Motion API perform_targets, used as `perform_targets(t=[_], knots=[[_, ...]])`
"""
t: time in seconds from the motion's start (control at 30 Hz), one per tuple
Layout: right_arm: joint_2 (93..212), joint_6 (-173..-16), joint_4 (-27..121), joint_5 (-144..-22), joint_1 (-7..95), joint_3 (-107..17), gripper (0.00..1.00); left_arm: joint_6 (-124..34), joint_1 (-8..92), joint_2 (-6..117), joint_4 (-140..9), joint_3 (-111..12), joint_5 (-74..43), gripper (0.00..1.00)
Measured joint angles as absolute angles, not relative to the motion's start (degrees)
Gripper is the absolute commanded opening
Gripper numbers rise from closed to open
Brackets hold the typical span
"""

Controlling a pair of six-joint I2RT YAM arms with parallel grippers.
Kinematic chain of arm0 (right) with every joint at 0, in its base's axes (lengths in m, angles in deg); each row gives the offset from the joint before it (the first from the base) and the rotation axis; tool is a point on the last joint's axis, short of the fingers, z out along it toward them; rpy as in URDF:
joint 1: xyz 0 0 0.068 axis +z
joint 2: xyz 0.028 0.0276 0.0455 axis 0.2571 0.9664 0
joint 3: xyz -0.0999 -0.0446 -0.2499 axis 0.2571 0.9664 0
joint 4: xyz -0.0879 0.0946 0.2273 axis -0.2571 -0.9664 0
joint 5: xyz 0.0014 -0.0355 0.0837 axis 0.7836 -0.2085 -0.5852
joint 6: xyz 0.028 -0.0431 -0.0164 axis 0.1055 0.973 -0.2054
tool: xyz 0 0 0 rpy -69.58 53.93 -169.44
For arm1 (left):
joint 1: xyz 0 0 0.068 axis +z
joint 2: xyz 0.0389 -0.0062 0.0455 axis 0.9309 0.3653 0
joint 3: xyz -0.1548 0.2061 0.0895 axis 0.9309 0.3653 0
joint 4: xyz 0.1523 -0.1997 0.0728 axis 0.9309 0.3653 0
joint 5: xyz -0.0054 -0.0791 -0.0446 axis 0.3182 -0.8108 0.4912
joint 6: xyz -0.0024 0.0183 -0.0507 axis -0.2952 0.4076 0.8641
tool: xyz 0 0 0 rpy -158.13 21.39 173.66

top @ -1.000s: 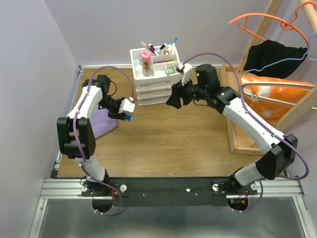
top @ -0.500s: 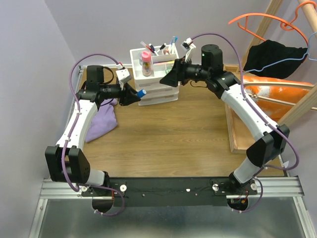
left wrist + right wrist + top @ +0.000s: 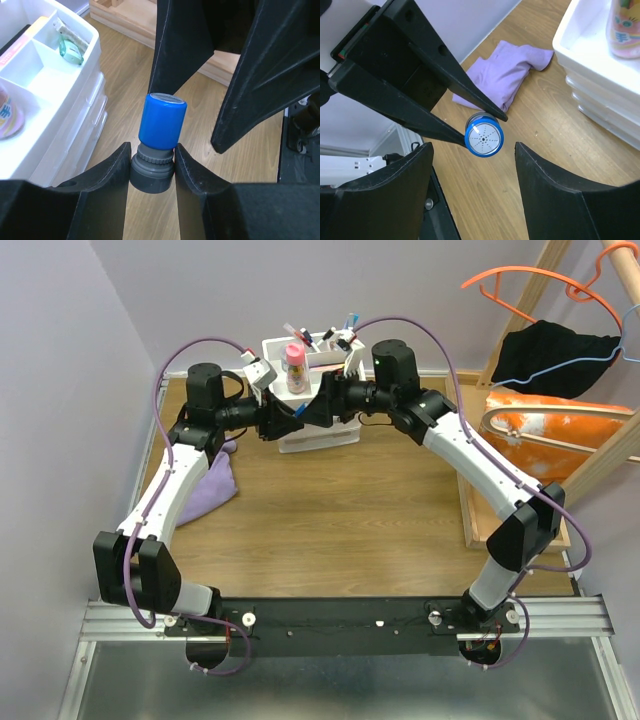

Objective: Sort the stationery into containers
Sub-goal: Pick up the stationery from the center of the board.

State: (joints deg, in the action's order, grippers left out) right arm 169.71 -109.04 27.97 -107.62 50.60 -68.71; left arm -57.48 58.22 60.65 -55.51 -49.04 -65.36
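A stubby blue-capped marker [image 3: 162, 127] with a grey ribbed barrel is clamped by that barrel between the two black fingers of the left gripper [image 3: 152, 156]. Its cap points away from the wrist. The marker is held in the air above the wooden table [image 3: 340, 510], just in front of the white plastic desk organiser [image 3: 318, 436] with its three stacked drawers.

The right gripper [image 3: 472, 146] faces the marker head-on from the other side. Its jaws stand wide apart and grip nothing. In the right wrist view the round end of the cap shows in the gap between them, clear of both fingers. In the left wrist view the right gripper's black fingers [image 3: 182, 45] rise just beyond the cap, and I cannot tell whether either touches it.

The organiser's open, divided top holds a pink-capped bottle [image 3: 295, 365] with a cartoon label in a front compartment. A small green object [image 3: 70, 49] lies in another compartment. Several pens and markers [image 3: 335, 338] stand tilted in the rear compartments.

A crumpled lilac cloth [image 3: 205, 485] lies on the table to the left of the organiser, partly under the left arm. A wooden tray-frame [image 3: 463, 480] sits at the table's right edge, well apart from both grippers.
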Motion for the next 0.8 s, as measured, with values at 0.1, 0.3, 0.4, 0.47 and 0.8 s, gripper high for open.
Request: perform_targets(t=[0.1,0.3,0.4,0.47,0.8], knots=[[170.14,-109.15,28.16,-106.77,50.6,-69.32,0.73,-54.92,57.83,60.65,-57.65,-49.04,-64.92,0.26],[170.65,-109.83,28.65,-104.95,50.58,-69.32,0.72,-52.06,57.3,60.65,-60.12,-49.04,-64.6,0.26],[170.65,-110.22,29.17,-104.49,50.58,-69.3,0.71,-50.85,57.3,60.78,-60.91,-49.01,-64.27,0.26],[170.67,-110.55,29.69,-104.47,50.58,-69.32,0.7,-50.26,57.3,60.78,-61.61,-48.95,-64.18,0.26],[171.3,-112.3,31.53,-104.56,50.52,-69.32,0.63,-49.13,57.3,60.83,-63.38,-48.45,-62.67,0.26]])
